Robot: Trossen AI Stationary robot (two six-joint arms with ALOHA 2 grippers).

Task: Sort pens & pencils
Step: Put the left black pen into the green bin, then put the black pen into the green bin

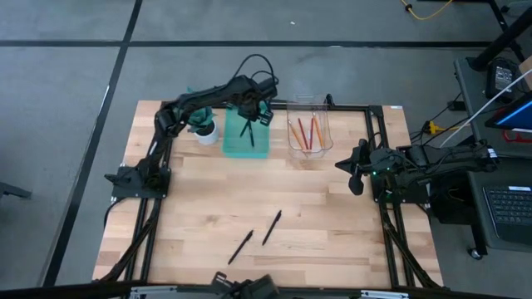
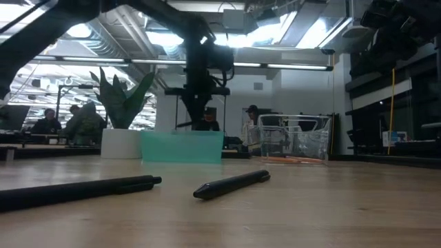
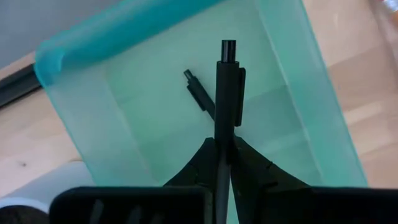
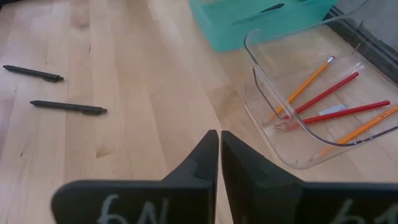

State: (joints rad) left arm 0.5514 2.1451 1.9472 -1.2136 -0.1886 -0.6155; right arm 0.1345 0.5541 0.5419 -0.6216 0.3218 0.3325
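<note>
Two black pens [image 1: 256,235] lie loose near the front edge of my wooden worktop [image 1: 199,199] in the high view, side by side but not touching. Farther back, my left claw [image 1: 247,115] hangs over a teal bin [image 1: 246,138], and a small white pot with a plant [image 1: 204,129] stands just beside that bin. Next to the bin sits a clear tray [image 1: 310,133] with red and orange pencils [image 1: 305,133] inside. My right claw [image 1: 356,172] waits at the right side of the worktop, near the clear tray.

Down low, the two pens [image 2: 232,184] lie closest, flat on the wood. Behind them I see the teal bin [image 2: 182,147], the white pot [image 2: 120,143] and the clear tray [image 2: 301,140]. My left arm comes down above the bin. People sit in the room far behind.

From my left wrist, my left claw [image 3: 222,155] is pinched tight on a black pen [image 3: 227,87], which points out over the teal bin [image 3: 130,118]. One more black pen [image 3: 200,94] lies on the bin's floor.

From my right wrist, my right claw [image 4: 219,146] is squeezed together and holds nothing. Past it I see the two loose pens [image 4: 68,107] on the wood, and the clear tray [image 4: 261,99] with two orange and two red pencils [image 4: 326,93] lying in it.
</note>
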